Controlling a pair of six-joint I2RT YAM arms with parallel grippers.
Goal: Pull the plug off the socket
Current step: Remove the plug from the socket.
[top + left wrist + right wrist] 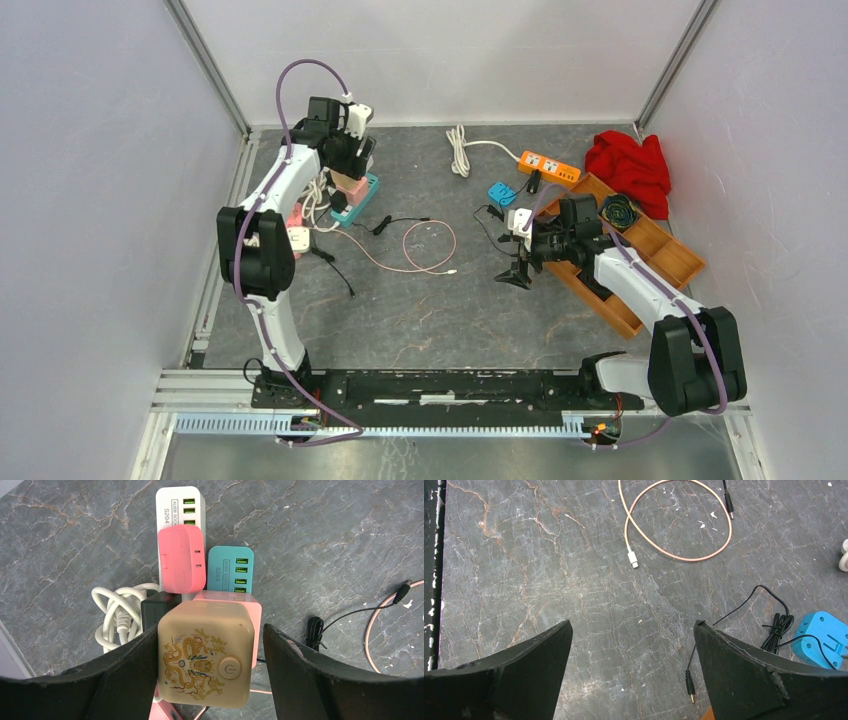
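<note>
Cable, white and thickly coiled (120, 611), is seen to the left of the beige cube-shaped plug with a gold dragon print and a round power button (205, 660). A small black block (157, 610) is set just beside the cube's upper left corner. The cube is straddled by the left gripper (210, 630), whose jaws are spread. One finger (135, 665) is laid against the cube's left face, while a gap is left between the other finger (300, 670) and its right face, so nothing is pinched. A pale pink socket block (255, 625) is pressed against the cube from behind, showing along its top and right edges; the joint between them is hidden. Beyond the cube, a coral-pink adapter (181, 560), a white USB charger (181, 502) and a teal USB charger (230, 570) are clustered. To the right of the cube, a thin pinkish cable (684, 559) is laid in a loop on the grey marbled table (549, 555). Further right of the cube, the right gripper (632, 625) is held above the tabletop with its jaws fully spread and nothing between them. A thin black lead (689, 679) and a blue plastic adapter (821, 637) are seen beside it. Farthest right of the cube, an orange power strip (548, 166), a wooden tray (660, 250) and a red cloth (630, 165) are found.
</note>
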